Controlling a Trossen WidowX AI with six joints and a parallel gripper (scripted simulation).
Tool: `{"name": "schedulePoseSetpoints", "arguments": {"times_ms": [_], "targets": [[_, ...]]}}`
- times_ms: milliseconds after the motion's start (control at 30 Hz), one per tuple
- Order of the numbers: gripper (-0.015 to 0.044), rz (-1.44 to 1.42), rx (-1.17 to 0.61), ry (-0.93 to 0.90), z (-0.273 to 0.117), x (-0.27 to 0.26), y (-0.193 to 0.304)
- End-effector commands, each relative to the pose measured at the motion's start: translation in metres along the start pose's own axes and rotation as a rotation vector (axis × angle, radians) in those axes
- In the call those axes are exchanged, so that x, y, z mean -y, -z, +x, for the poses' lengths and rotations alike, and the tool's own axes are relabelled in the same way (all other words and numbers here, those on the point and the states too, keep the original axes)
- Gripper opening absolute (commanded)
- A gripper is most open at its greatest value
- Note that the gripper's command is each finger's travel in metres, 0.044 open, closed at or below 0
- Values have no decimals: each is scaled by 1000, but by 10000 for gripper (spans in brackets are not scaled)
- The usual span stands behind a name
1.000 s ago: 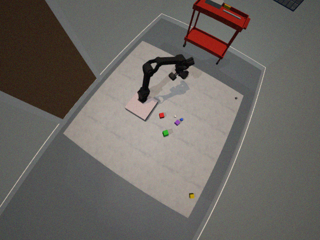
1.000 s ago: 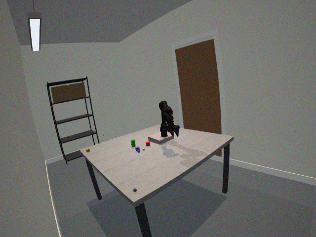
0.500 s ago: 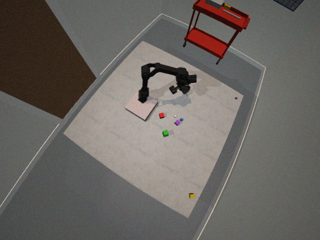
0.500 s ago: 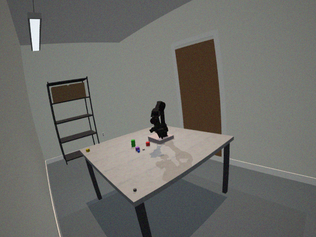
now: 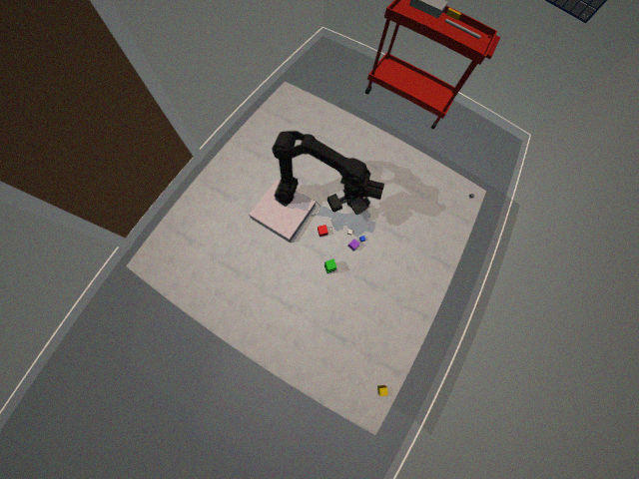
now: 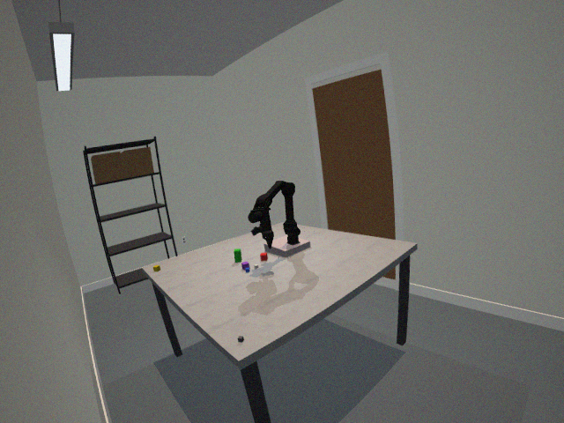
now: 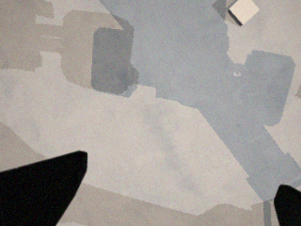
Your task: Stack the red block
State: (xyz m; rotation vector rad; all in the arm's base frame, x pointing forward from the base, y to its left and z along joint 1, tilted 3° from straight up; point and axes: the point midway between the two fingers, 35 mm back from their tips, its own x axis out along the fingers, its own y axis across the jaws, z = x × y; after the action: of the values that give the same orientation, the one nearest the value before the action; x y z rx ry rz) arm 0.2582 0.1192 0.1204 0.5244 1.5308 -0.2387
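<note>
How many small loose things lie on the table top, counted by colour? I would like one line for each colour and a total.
Red cube-shaped block: 1
Green tower of blocks: 1
Purple cube: 1
Small blue cube: 1
Small white cube: 1
Yellow cube: 1
Small dark object near the table edge: 1
Total: 7

In the wrist view we see only the fingertips at the bottom edge, and a white cube point(image 7: 244, 10) cut off at the top.
</note>
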Motion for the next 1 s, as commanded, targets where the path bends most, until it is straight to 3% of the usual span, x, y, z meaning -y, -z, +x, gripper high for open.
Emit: {"name": "schedulePoseSetpoints", "arguments": {"times_ms": [0, 533, 767, 967], "targets": [[440, 28, 13, 28, 1, 25, -13], [440, 176, 36, 118, 1, 133, -40], [440, 182, 35, 121, 1, 132, -38], [440, 182, 35, 121, 32, 136, -40]]}}
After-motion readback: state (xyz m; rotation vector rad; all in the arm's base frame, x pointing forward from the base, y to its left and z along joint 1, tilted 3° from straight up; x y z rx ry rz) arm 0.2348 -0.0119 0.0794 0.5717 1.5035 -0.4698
